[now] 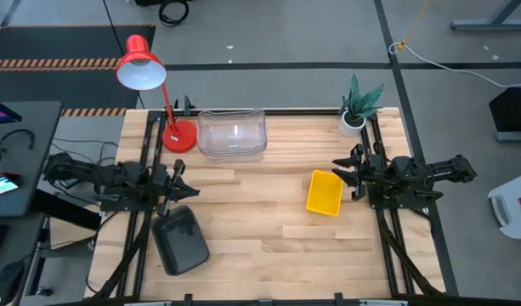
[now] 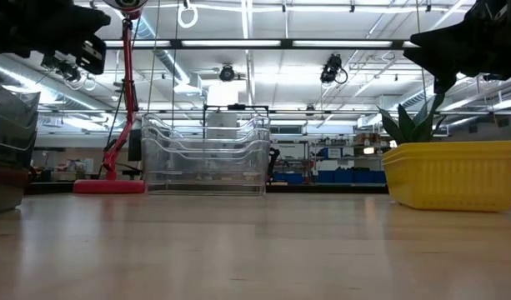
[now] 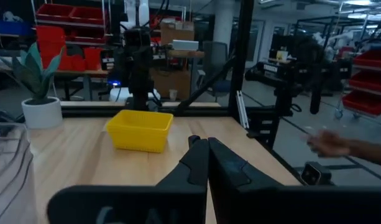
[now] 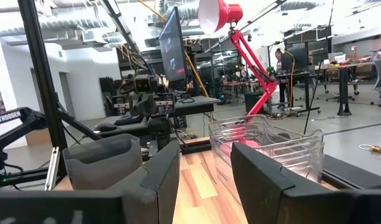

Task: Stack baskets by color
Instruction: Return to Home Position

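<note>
Clear baskets stand nested in a stack at the table's far middle, also seen in the low view. Yellow baskets rest bottom down on the table at the right, and dark grey baskets rest near the left front. My left gripper is shut and hangs in the air above the table's left side, just beyond the grey baskets; it points level toward the yellow baskets. My right gripper is open in the air beside the yellow baskets' right side, with nothing between its fingers.
A red desk lamp stands at the far left corner and a small potted plant at the far right corner. Bare wood lies in the table's middle and front right. A person's hand shows beyond the table's near edge.
</note>
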Action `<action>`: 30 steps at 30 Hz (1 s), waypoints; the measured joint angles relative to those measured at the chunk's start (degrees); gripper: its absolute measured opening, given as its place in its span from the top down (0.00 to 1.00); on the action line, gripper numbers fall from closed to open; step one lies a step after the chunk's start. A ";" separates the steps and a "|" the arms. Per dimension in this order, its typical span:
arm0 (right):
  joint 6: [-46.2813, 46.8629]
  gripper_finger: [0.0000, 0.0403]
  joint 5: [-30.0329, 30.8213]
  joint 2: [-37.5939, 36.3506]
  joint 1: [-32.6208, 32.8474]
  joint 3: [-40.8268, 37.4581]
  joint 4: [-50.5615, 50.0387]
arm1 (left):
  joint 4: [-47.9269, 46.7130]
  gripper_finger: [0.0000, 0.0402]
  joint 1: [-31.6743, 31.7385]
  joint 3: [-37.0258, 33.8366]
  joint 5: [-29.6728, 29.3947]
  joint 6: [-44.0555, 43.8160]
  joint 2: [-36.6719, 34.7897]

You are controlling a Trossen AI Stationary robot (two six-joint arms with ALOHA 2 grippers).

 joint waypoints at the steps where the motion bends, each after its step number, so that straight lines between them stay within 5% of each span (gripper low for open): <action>1: 0.00 0.63 0.00 0.00 0.00 0.00 0.02 | -0.98 0.98 0.00 -0.38 0.22 -0.02 -1.10; 10: -0.02 0.63 0.00 0.00 0.00 0.00 0.00 | -13.38 0.99 -0.03 -0.97 6.67 -0.16 -13.73; 17: -0.04 0.63 -0.02 0.16 -0.02 0.00 0.35 | -16.30 0.98 -0.09 -1.17 6.21 4.73 -13.59; 30: -0.04 0.62 -0.01 0.28 0.00 0.00 1.31 | -16.25 0.90 -0.05 -1.19 5.59 -5.94 -13.00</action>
